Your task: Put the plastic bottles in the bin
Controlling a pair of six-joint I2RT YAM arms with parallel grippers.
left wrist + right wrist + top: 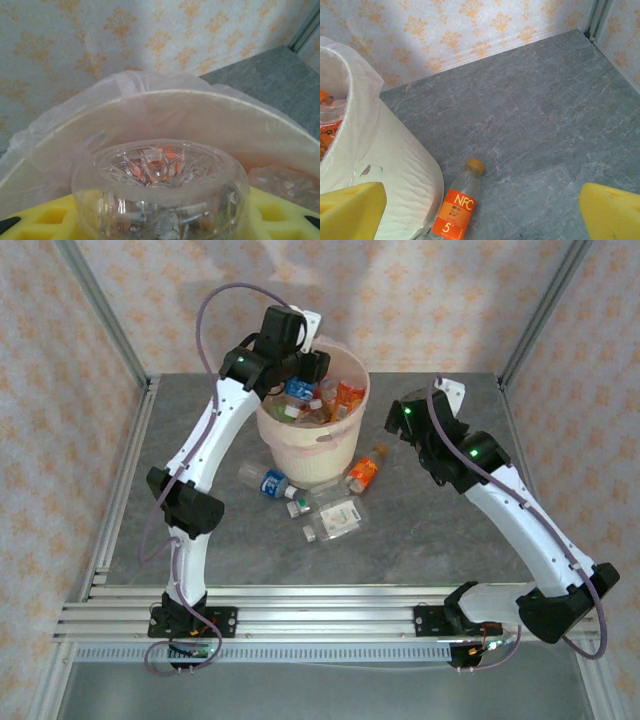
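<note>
Left wrist view: left jaws clenched on a clear ribbed plastic bottle (160,185), long axis pointing straight away from them, base over the round cream pink-lined plastic bin (235,117) — release should drop it in. Meanwhile the right jaws stand released, near an orange-labelled bottle (459,205) on the worktop (535,125).

Lab test cell — aluminium frame (300,612), wallpapered walls (420,300)

Bottles (322,512) clutter the table (420,540) before the bin (300,455); the right side lies open.
</note>
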